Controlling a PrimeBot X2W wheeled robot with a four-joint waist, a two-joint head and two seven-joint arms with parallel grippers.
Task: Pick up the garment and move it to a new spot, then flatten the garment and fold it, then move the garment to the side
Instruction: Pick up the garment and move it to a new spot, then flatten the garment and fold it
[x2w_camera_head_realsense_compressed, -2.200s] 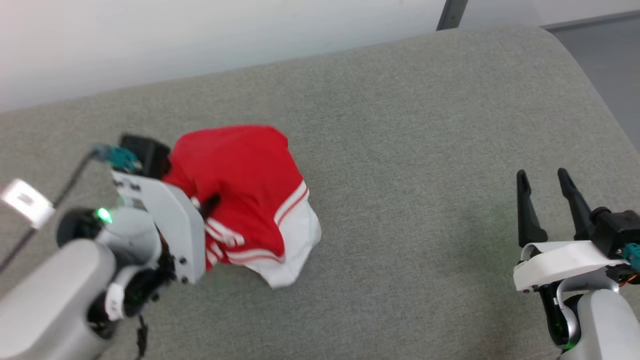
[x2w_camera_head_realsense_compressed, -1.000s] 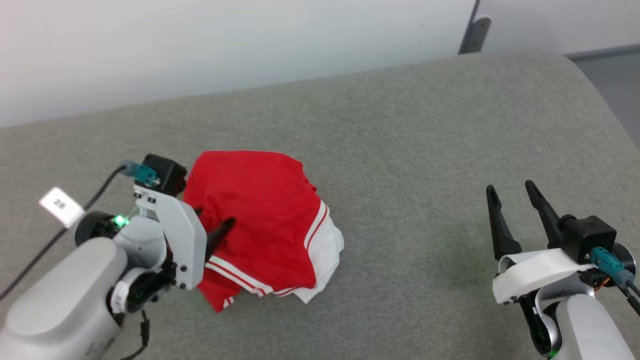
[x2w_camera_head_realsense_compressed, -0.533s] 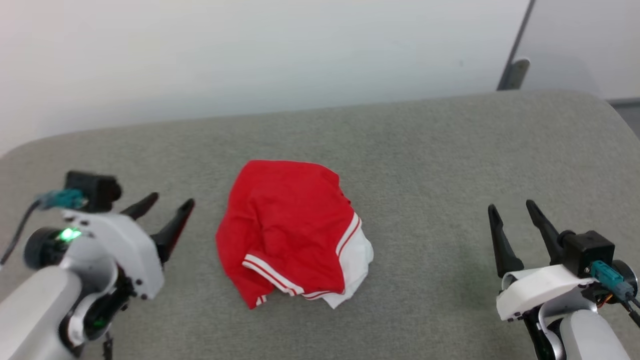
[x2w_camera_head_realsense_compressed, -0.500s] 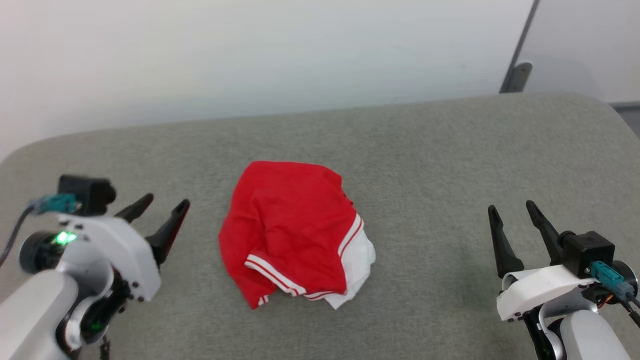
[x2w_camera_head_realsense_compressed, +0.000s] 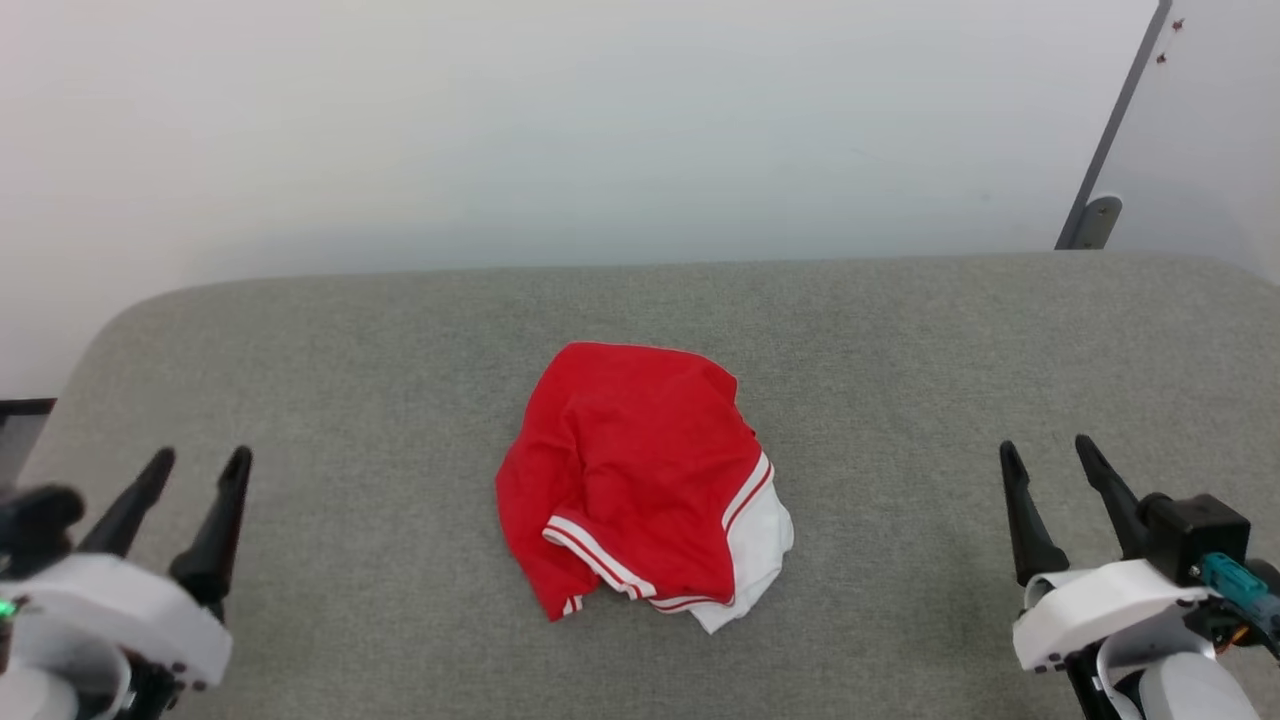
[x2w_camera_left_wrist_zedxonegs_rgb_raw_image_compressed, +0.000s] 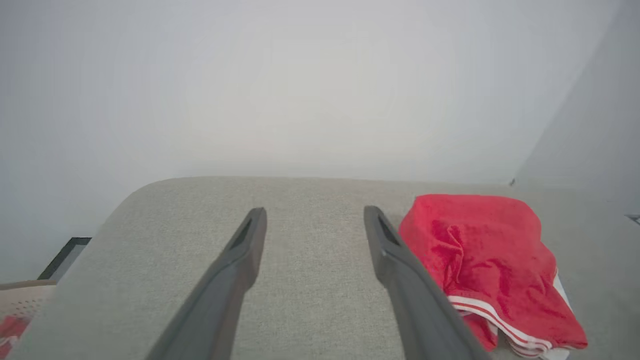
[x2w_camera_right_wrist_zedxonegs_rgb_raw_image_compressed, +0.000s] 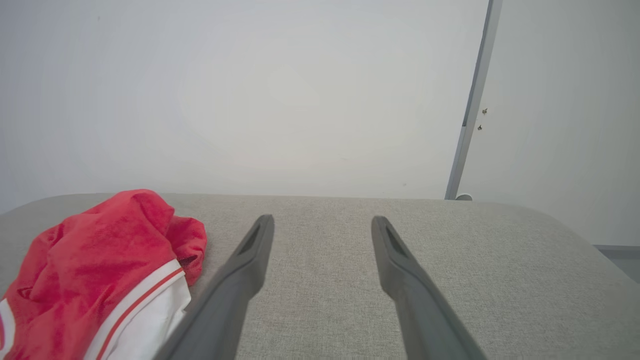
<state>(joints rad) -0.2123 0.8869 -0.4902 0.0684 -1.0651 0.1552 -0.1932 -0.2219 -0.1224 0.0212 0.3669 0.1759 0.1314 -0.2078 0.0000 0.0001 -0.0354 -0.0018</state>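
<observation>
The red garment (x2w_camera_head_realsense_compressed: 640, 480) lies crumpled in a heap on the middle of the grey cushioned surface (x2w_camera_head_realsense_compressed: 900, 340), its white band and thin red stripes turned toward the near right. It also lies at the right of the left wrist view (x2w_camera_left_wrist_zedxonegs_rgb_raw_image_compressed: 485, 260) and at the left of the right wrist view (x2w_camera_right_wrist_zedxonegs_rgb_raw_image_compressed: 95, 280). My left gripper (x2w_camera_head_realsense_compressed: 198, 462) stands open at the lower left, well apart from the garment. My right gripper (x2w_camera_head_realsense_compressed: 1048, 447) stands open at the lower right, also apart from it. Between the left gripper's (x2w_camera_left_wrist_zedxonegs_rgb_raw_image_compressed: 315, 212) fingers and the right gripper's (x2w_camera_right_wrist_zedxonegs_rgb_raw_image_compressed: 322, 220) fingers lies the garment.
A pale wall rises behind the cushion's far edge. A grey vertical strip (x2w_camera_head_realsense_compressed: 1105, 150) runs down the wall at the far right. The cushion's rounded left corner (x2w_camera_head_realsense_compressed: 120, 330) drops to a dark floor edge (x2w_camera_head_realsense_compressed: 20, 410).
My left gripper has let go of the garment and drawn back to the lower left, open. The camera has tilted, so the whole picture has shifted. The garment now lies loose in a heap.
</observation>
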